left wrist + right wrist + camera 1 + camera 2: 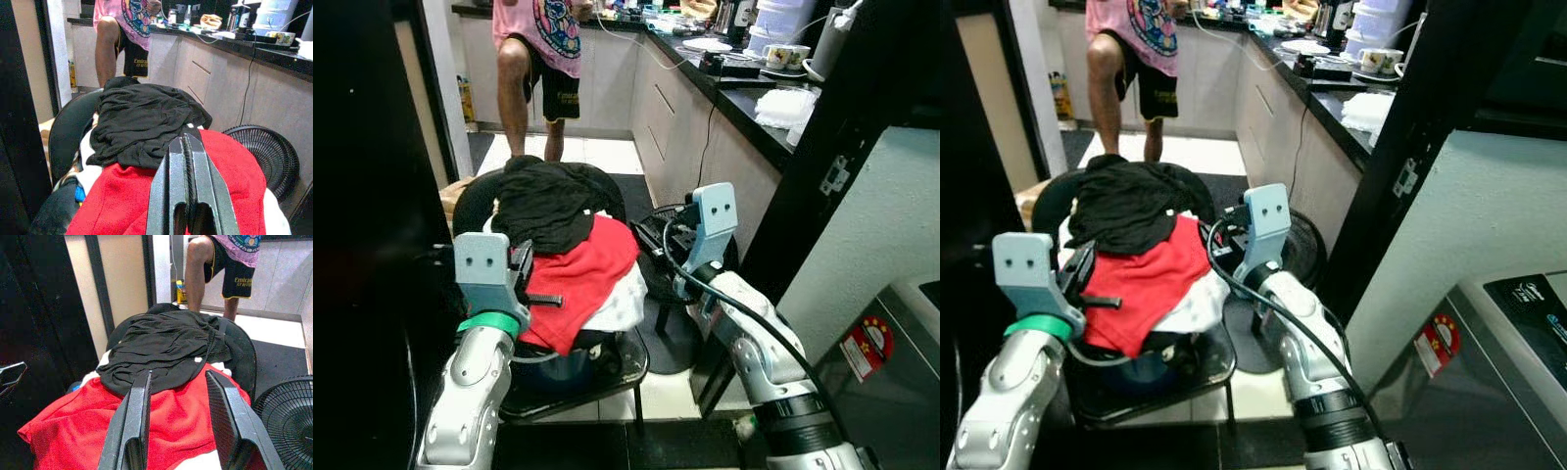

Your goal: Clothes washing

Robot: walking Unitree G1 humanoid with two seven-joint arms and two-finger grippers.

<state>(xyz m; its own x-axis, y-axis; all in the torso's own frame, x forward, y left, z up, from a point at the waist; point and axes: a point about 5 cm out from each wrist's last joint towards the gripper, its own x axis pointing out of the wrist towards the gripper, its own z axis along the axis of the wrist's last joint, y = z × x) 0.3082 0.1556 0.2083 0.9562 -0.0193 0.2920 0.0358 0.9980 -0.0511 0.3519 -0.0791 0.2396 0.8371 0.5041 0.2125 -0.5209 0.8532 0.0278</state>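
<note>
Left gripper (188, 161): fingers pressed together, empty, over red garment (578, 279). Right gripper (178, 416): fingers spread, empty, at pile's three o'clock. Black garment (543, 201) tops pile at twelve o'clock on chair (626, 364). Step, judged: reaching to collect laundry. Next: close on cloth, lift.

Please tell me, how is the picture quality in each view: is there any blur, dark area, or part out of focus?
Left eye view: sharp laundry pile, black garment on red cloth, but the left side is deep shadow. Left wrist view: the shut left pincer is close and a little soft. Right wrist view: the open right pincer is soft, the left edge dark.
</note>
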